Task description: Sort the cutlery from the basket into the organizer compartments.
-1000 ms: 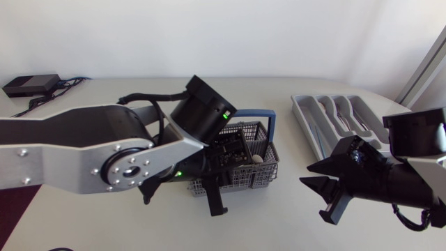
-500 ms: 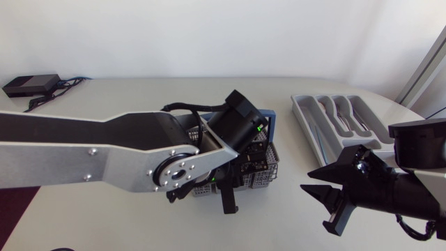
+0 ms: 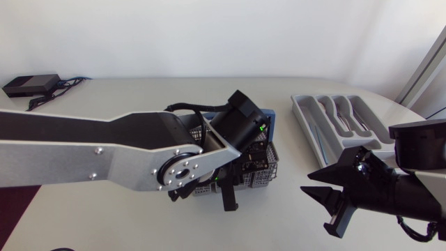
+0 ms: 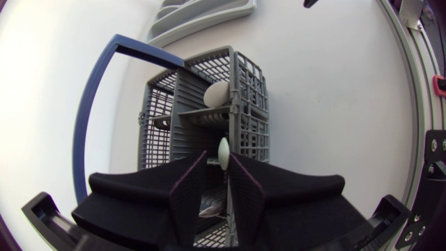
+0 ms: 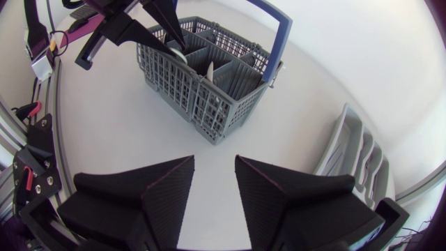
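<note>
Left end effector (image 4: 218,160) in basket (image 3: 265,171) mid-frame, white utensil (image 4: 224,149) in its gap, clamping can't tell; right end effector (image 3: 308,180) apart over bench (image 3: 83,118) lower right; organizer (image 3: 339,118) upper right.

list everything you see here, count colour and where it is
basket: one, grey with a blue handle, mid-table
cutlery pieces: two white tips showing, inside the basket
organizer: one, grey, right side of the table
box with cables: one, black, far left of the table
table: one, off-white
left arm: one, silver-grey and black, over the basket
left pincer: one, black, open, down in the basket, a white piece between its fingers
right arm: one, black
right pincer: one, black, open, above bare table beside the basket
</note>
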Tool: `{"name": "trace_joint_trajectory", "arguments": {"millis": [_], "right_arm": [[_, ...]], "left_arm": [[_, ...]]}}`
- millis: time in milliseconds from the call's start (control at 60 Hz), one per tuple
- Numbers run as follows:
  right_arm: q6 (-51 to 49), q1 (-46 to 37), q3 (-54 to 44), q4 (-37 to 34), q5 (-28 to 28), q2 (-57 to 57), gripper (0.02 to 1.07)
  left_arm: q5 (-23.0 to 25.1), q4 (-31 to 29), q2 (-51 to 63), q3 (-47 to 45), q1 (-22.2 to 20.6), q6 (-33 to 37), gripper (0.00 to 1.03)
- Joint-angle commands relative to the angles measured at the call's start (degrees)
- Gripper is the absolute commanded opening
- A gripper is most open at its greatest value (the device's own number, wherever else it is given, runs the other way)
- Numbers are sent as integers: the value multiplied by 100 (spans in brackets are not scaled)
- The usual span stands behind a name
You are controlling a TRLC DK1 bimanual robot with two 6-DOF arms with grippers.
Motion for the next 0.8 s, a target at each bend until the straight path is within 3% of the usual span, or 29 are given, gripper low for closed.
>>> {"name": "trace_joint_trajectory", "arguments": {"millis": [0,617,783], "right_arm": [[-105,40,-136,-68,-44,-35,47],[-105,40,-136,-68,-44,-35,47],[-114,40,-145,-68,-35,-35,47]], "left_arm": [[-49,24,20,208,-16,137,23],[-58,24,442,296,-7,234,20],[-58,50,468,279,-33,260,9]]}}
